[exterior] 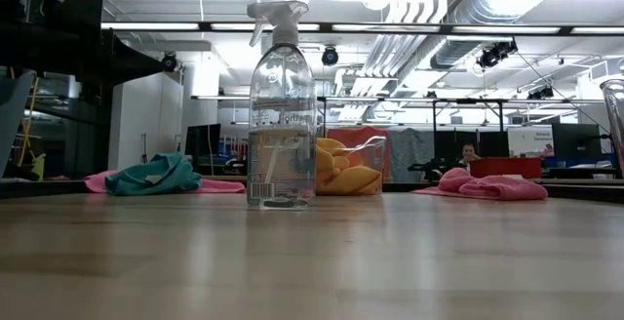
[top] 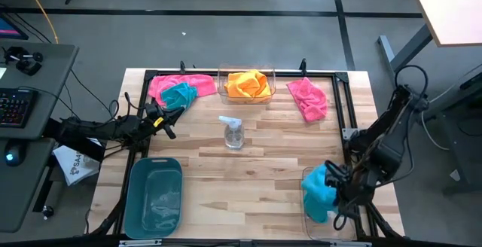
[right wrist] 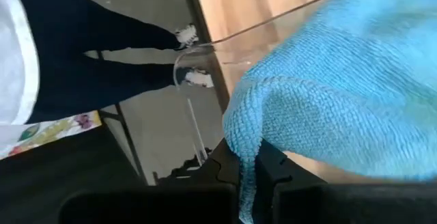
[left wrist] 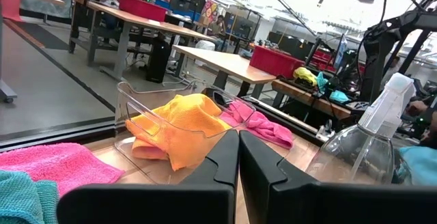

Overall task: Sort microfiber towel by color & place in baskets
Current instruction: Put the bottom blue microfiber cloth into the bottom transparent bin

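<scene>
My right gripper [top: 337,181] is shut on a light blue towel [top: 319,192] over the clear basket [top: 310,224] at the table's near right corner. My left gripper [top: 167,123] is shut and touches nothing; it hovers near the table's left side, just short of a teal towel [top: 179,94] lying on a pink towel [top: 169,83]. Orange towels [top: 248,84] fill a clear basket [top: 269,93] at the far edge. Another pink towel [top: 309,99] lies crumpled far right. The teal basket [top: 154,196] stands near left. My right gripper pinches a bunched fold of the blue towel [right wrist: 244,157] between its two fingers, coming from above. The rest of the towel [right wrist: 341,94] spreads out below the fingers, over the clear basket's rim [right wrist: 205,44]. Whether its lower end rests in the basket does not show.
A clear spray bottle [top: 233,132] stands upright at the table's middle, between the two arms. A black frame [top: 343,104] runs along the table's far and side edges. A person's legs and shoes [right wrist: 102,53] show beside the table's near right corner.
</scene>
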Available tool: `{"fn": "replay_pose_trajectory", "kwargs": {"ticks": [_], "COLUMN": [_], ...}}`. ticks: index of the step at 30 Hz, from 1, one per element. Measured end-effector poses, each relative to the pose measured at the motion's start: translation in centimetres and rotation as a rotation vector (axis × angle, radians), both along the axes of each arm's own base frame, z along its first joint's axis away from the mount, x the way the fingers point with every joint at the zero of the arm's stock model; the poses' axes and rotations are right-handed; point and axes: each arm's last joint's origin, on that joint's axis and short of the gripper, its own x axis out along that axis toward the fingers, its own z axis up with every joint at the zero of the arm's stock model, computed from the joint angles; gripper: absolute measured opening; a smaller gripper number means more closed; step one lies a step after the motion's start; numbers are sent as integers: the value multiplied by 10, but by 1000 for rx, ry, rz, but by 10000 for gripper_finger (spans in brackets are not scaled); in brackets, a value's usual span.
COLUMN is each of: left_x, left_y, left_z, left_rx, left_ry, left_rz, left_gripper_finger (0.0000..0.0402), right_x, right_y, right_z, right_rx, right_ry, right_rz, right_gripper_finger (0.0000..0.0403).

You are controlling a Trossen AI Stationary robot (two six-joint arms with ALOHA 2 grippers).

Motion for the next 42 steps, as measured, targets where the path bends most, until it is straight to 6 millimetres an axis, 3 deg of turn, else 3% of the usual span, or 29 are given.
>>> {"fn": "replay_pose_trajectory", "kwargs": {"ticks": [17,42], "left_x": [0,0], "left_y": [0,0], "left_z": [0,0], "left_rx": [0,0], "left_ry": [0,0], "left_rz": [0,0], "left_gripper_finger": [0,0], "right_x": [-11,-8], "right_y": [11,9], "right_z": [-7,-6], "right_rx": [-56,-104], "right_ry": [-109,-187], "right_rz": [72,64], "right_gripper_finger": [0,0]}}
